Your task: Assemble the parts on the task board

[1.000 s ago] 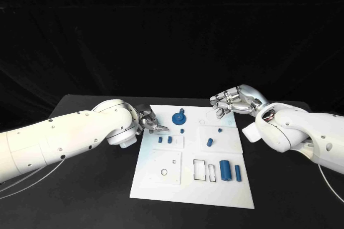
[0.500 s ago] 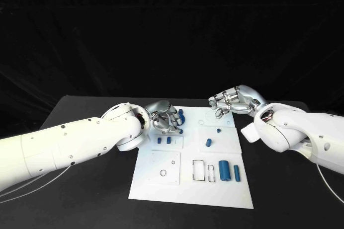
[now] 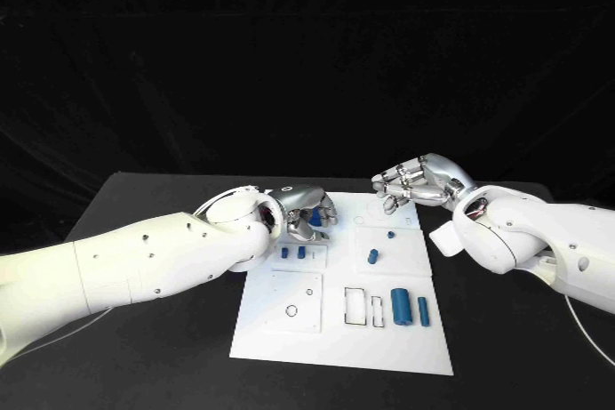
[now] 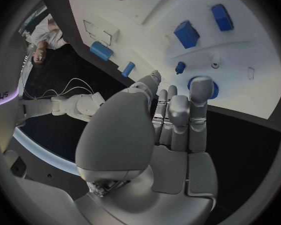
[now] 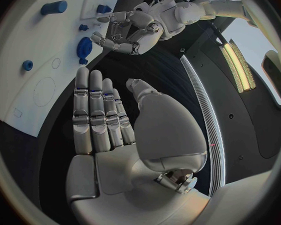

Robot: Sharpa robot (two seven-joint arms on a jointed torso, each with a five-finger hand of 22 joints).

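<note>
The white board point(image 3: 344, 325) lies in the middle of the black desk point(image 3: 154, 339), its long side running away from the robot. The left hand point(image 3: 307, 212) hovers over the board's far left corner, above the round blue disc point(image 4: 204, 86) that sits there; its fingers point(image 4: 198, 102) are partly curled and hold nothing. In the left wrist view one fingertip lies across the disc, but whether it touches cannot be told. Just nearer the robot than that hand two small blue blocks point(image 3: 292, 252) stand side by side on the board, and a small blue peg point(image 3: 373, 256) stands toward the board's middle. Near the board's right edge a thick blue cylinder point(image 3: 401, 305) and a thinner blue bar point(image 3: 423, 311) lie next to each other, just beside two outlined rectangular slots point(image 3: 364, 306). The right hand point(image 3: 418, 182) hangs at the board's far right corner, empty; in the right wrist view its fingers point(image 5: 97, 112) are straight and close together, thumb apart, holding nothing
</note>
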